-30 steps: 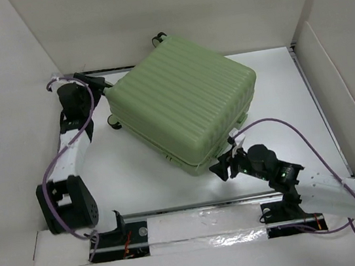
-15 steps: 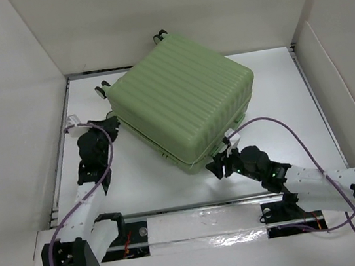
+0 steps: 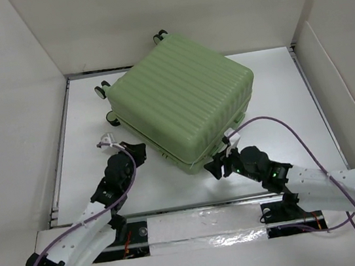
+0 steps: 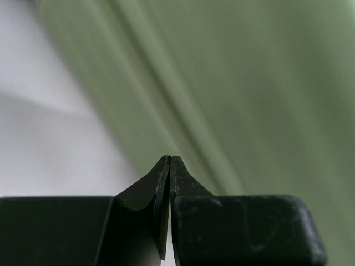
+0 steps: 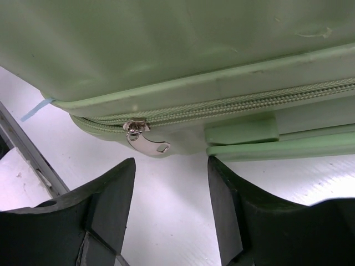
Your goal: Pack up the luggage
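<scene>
The luggage (image 3: 183,102), a pale green ribbed hard-shell suitcase, lies flat and zipped on the white table, with small black wheels (image 3: 102,89) at its far-left end. My left gripper (image 3: 139,150) is shut on nothing, close beside the near-left side; in the left wrist view its tips (image 4: 170,158) point at the blurred green shell (image 4: 249,83). My right gripper (image 3: 216,165) stands open at the near corner. Seen from the right wrist, the silver zipper pull (image 5: 147,141) hangs just beyond the open gripper (image 5: 172,166), untouched, below the green shell (image 5: 166,44).
White walls enclose the table on three sides, with a cardboard flap (image 3: 336,84) at the right. A metal rail (image 3: 201,206) runs along the near edge. A thin blue strip (image 5: 37,109) sticks out of the suitcase seam. Purple cables loop from both arms.
My left arm swung from the far-left back corner to the suitcase's near-left side, and its gripper closed. The right gripper edged slightly closer to the suitcase corner.
</scene>
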Motion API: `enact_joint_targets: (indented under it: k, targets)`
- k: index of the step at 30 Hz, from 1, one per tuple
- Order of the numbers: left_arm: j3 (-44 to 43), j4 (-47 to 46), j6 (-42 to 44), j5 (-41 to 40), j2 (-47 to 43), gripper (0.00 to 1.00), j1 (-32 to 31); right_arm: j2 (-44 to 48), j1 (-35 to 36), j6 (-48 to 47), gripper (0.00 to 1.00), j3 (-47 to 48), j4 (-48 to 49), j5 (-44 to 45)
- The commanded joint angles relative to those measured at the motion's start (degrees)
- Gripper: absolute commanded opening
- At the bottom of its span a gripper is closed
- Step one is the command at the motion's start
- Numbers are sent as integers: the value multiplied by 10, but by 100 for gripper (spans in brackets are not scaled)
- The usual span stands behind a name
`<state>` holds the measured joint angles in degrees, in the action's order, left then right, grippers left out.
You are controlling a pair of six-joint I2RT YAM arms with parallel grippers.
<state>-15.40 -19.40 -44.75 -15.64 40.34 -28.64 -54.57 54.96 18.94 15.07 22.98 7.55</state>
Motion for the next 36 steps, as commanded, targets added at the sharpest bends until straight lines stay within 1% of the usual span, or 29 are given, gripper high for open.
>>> enact_joint_targets:
  k: [1, 2, 3, 5, 6, 7, 9, 10, 13, 15, 16, 18, 19, 20, 22, 25, 30, 33, 36]
  targets:
    - [28, -9, 26, -4, 3, 0, -26, 1, 19, 2, 61, 56, 30, -1]
    - [43, -46, 40, 6, 7, 0, -33, -3, 24, 1, 61, 62, 27, 13]
    - [48, -60, 55, 25, 14, 0, -46, -7, 24, 0, 61, 71, 27, 24]
    - [51, -105, 73, 42, 39, 0, -60, -23, 24, -6, 57, 80, 35, 40]
    - [49, -115, 89, 51, 48, 0, -67, -28, 24, -7, 55, 84, 37, 50]
    - [45, -121, 95, 53, 67, 0, -79, -33, 24, -7, 50, 89, 45, 59]
    - [35, -141, 116, 75, 81, 0, -87, -45, 24, -7, 45, 94, 51, 76]
    - [33, -144, 129, 80, 87, 0, -92, -47, 24, -7, 39, 94, 62, 81]
    - [26, -151, 149, 102, 95, 0, -92, -47, 30, -6, 35, 91, 86, 76]
    - [24, -145, 150, 117, 94, 0, -92, -39, 41, -7, 36, 98, 72, 63]
    - [24, -144, 152, 120, 89, 0, -92, -34, 46, -7, 38, 102, 46, 61]
    - [27, -136, 150, 123, 79, 0, -92, -17, 60, -8, 45, 109, 11, 65]
    - [29, -131, 150, 122, 67, 0, -92, -11, 73, -7, 55, 109, -25, 69]
    - [29, -121, 150, 122, 61, 0, -92, -4, 79, 1, 58, 110, -42, 78]
    - [28, -109, 151, 116, 44, 0, -92, 16, 86, 11, 60, 108, -73, 84]
    - [25, -97, 157, 114, 42, 0, -92, 15, 86, 20, 62, 105, -71, 93]
    - [15, -94, 156, 126, 55, 0, -92, -12, 86, 22, 59, 136, -108, 108]
    - [14, -96, 157, 129, 55, 0, -92, -12, 86, 23, 59, 124, -93, 137]
    - [14, -94, 158, 128, 52, 0, -92, 15, 86, 11, 67, 122, -86, 149]
